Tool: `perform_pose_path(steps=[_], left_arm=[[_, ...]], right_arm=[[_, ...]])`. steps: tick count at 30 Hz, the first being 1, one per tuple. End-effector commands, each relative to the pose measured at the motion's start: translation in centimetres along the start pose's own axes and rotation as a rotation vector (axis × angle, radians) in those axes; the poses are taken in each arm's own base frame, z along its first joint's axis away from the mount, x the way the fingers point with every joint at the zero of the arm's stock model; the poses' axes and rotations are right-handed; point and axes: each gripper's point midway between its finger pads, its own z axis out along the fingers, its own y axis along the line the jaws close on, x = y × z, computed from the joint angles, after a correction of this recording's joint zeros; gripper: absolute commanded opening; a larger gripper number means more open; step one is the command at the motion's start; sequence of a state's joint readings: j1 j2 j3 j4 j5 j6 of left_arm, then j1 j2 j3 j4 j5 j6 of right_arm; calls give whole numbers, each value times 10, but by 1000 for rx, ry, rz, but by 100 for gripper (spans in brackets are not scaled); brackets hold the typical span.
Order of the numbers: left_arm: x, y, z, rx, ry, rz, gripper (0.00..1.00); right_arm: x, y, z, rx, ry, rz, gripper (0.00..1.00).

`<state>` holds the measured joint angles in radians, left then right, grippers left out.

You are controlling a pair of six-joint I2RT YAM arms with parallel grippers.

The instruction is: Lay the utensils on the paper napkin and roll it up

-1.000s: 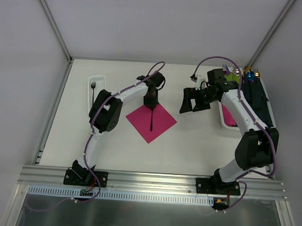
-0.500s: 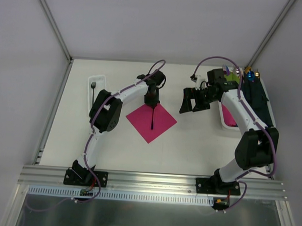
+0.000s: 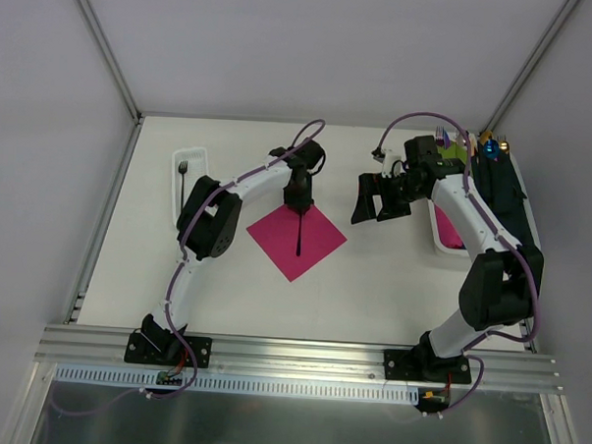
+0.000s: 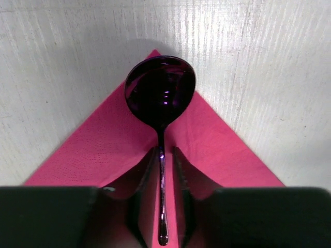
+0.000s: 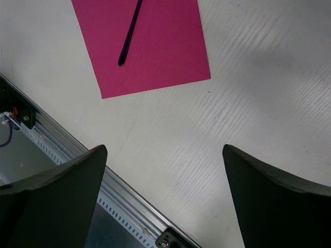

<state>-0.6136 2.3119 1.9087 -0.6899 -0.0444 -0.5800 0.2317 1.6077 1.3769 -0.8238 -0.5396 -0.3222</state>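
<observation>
The magenta paper napkin (image 3: pixel 305 242) lies flat as a diamond at the table's middle. The dark-purple spoon (image 3: pixel 298 234) lies on it, bowl at the far corner, handle pointing toward me. My left gripper (image 3: pixel 297 206) is low over the spoon's neck. In the left wrist view the handle (image 4: pixel 162 206) runs between the fingers (image 4: pixel 144 181), which stand slightly apart with pink showing beside it. The fork (image 3: pixel 182 175) lies in the white tray (image 3: pixel 194 155) at the far left. My right gripper (image 3: pixel 379 199) is wide open and empty, right of the napkin (image 5: pixel 155 46).
A white tray (image 3: pixel 439 238) with pink napkins stands at the right. Rolled bundles (image 3: pixel 476 146) with utensil tips and dark rolled bundles (image 3: pixel 502 187) sit at the back right. The metal front rail (image 5: pixel 77 165) shows in the right wrist view.
</observation>
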Motion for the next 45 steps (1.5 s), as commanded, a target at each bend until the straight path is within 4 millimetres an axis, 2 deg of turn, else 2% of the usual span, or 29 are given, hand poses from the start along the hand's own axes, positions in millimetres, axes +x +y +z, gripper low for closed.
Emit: perform_pose_path(steps=[1,4,9,12,15,16,18,19,21,22,24,25,26,29,30,33,35,37,40,43,45], left_arm=[[1,1,0,5,14,15,20],[0,1,-1,8,12,13,32],[-11,-3,-19,20,-33,25,36],[-26,-7,-42,38,-93,38,40],[-48,-11,-79,58,-185,60,49],[-58,-12,-100,70,-233,58,52],[-68,-7,-123,73,-275,48,59],[-80,4,-145,87,-314,17,61],[-86,24,-161,82,-330,-9,67],[-98,45,-182,76,-376,-40,77],[-100,79,-192,36,-389,-58,78],[-102,93,-208,44,-411,-77,75],[-107,130,-208,6,-412,-126,73],[-105,185,-215,-60,-411,-176,67],[-107,213,-216,-100,-414,-209,66],[-99,264,-205,-206,-379,-240,58],[-95,277,-188,-223,-333,-241,52],[-93,300,-173,-256,-294,-265,44],[-97,314,-160,-272,-274,-282,36],[-103,324,-135,-285,-234,-283,33],[-113,325,-131,-285,-247,-272,33]], right_arm=[[-11,6,-7,-20,-28,1,99],[-12,6,-7,-21,-31,1,99],[-12,6,-7,-21,-30,2,99],[-12,7,-7,-23,-31,2,99],[-13,7,-7,-26,-32,0,99],[-13,7,-7,-27,-31,2,99],[-14,7,-7,-26,-33,-1,99],[-14,7,-7,-26,-33,-1,99],[-14,8,-9,-26,-37,-5,99],[-14,8,-9,-24,-38,-6,99],[-13,9,-9,-25,-39,-8,99],[-12,8,-10,-24,-38,-7,99],[-12,8,-10,-22,-38,-9,99],[-10,8,-10,-24,-36,-7,99],[-9,8,-9,-26,-33,-6,99],[-9,7,-8,-27,-28,-4,99],[-9,7,-7,-28,-26,-2,99],[-10,7,-7,-28,-26,-1,99],[-9,6,-6,-26,-23,1,99],[-9,6,-7,-21,-25,-4,99],[-7,5,-6,-20,-19,-3,99]])
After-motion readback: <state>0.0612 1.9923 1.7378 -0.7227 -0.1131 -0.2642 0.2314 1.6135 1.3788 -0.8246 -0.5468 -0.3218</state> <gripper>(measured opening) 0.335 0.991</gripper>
